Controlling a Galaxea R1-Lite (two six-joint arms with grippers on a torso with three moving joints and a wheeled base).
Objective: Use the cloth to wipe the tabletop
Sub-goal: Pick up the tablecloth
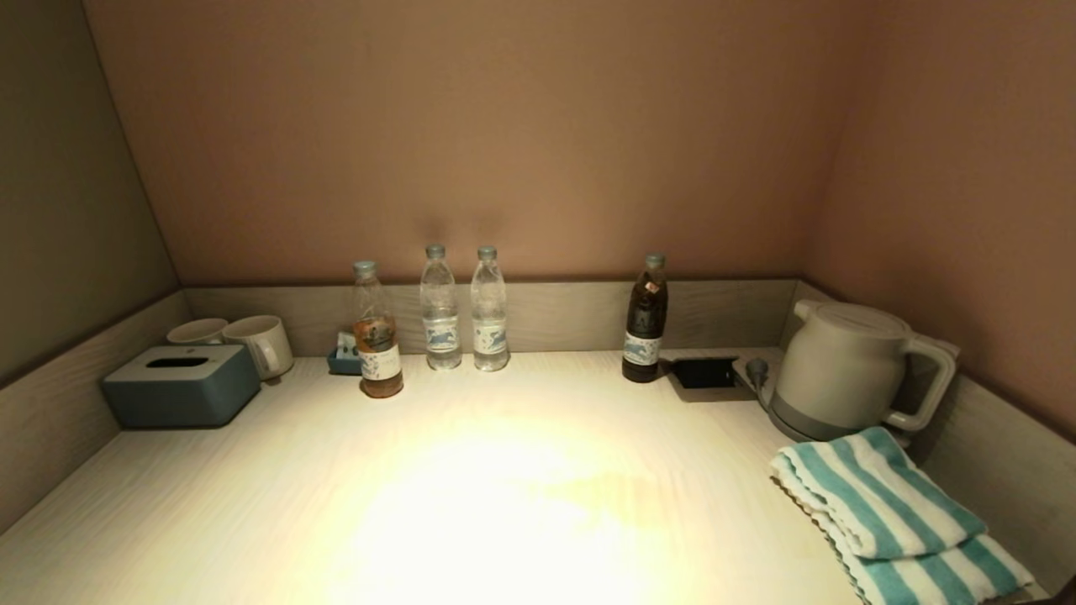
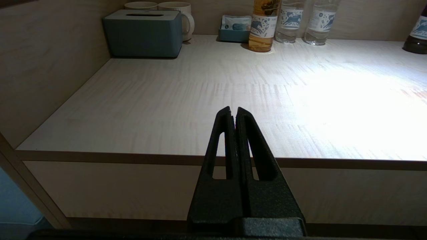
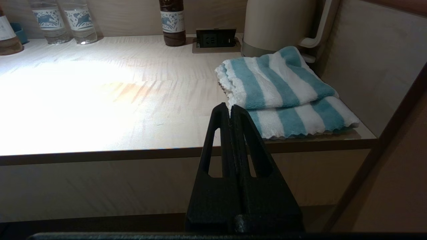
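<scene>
A folded teal-and-white striped cloth point(image 1: 895, 512) lies on the pale wooden tabletop point(image 1: 504, 487) at the front right, just before the kettle; it also shows in the right wrist view point(image 3: 283, 93). My right gripper point(image 3: 230, 107) is shut and empty, held off the table's front edge, short of the cloth. My left gripper point(image 2: 233, 110) is shut and empty, held off the front edge on the left side. Neither gripper shows in the head view.
A white kettle point(image 1: 849, 370) stands at the back right beside a socket panel point(image 1: 704, 374). A dark bottle point(image 1: 645, 319), two clear bottles point(image 1: 464, 309) and an amber bottle point(image 1: 377, 332) line the back. A blue tissue box point(image 1: 181, 386) and two mugs point(image 1: 244, 340) stand back left. Low walls edge three sides.
</scene>
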